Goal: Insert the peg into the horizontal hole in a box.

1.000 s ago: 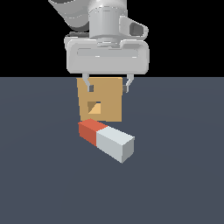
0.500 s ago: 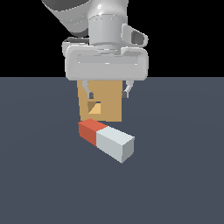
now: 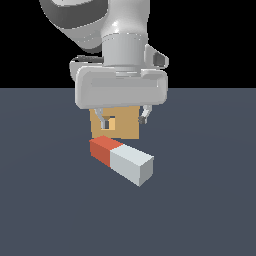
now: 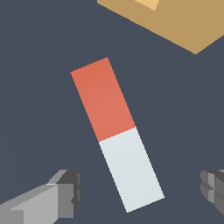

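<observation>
Red-and-white square-sectioned peg (image 3: 121,159), flat on dark surface (image 3: 210,210) before tan upright box (image 3: 125,125); my tool (image 4: 140,190), wide open and empty, straddles its white half for pickup.

Glossy white-grey arm (image 3: 125,45), boxy hand, small dark-tipped grey fingers (image 3: 144,119).

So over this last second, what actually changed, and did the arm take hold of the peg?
The gripper has come down, so its body now hides the top of the box. Its fingers are spread wide on either side of the peg and touch nothing; nothing was grasped. The peg lies flat where it was, and the box has not moved.
</observation>
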`<move>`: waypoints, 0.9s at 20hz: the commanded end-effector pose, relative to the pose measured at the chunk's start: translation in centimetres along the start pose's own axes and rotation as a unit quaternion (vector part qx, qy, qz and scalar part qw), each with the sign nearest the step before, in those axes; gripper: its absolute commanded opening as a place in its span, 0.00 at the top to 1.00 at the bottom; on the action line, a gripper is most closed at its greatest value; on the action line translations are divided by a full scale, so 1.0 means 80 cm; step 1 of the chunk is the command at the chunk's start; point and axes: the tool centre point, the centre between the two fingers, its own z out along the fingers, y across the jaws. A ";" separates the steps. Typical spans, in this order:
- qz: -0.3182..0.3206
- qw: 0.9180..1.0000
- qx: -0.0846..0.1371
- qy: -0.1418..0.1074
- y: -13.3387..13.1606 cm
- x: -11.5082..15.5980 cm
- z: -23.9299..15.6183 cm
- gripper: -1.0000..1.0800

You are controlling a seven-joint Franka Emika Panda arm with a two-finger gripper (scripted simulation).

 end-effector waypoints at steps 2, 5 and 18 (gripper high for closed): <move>-0.046 0.999 -0.001 -0.001 0.000 -0.008 0.013 0.04; -0.084 0.997 -0.001 -0.002 0.000 -0.015 0.024 0.04; -0.183 0.983 -0.002 -0.004 0.005 -0.033 0.054 0.04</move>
